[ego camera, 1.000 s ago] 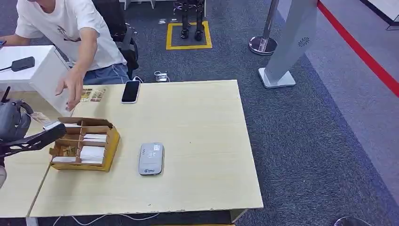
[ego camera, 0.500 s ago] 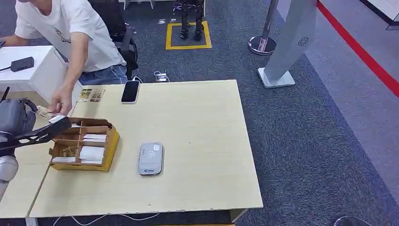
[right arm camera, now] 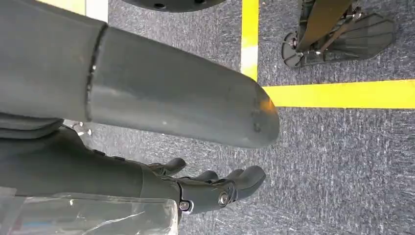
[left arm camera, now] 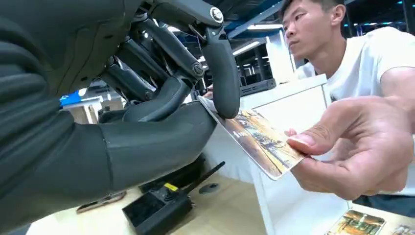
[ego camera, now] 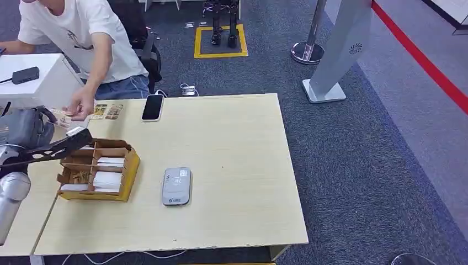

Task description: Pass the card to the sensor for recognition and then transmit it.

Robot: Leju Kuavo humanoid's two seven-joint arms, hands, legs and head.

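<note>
While left hand fingers pinch the card, person's hand grips its far end, right hand loosely spread, holding nothing

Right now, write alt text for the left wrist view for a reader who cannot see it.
The robot's dark grey left hand pinches one end of a printed picture card, while a person's hand grips the other end. A black radio handset lies on the pale wooden table below.

sensor right of box, phone behind
</note>
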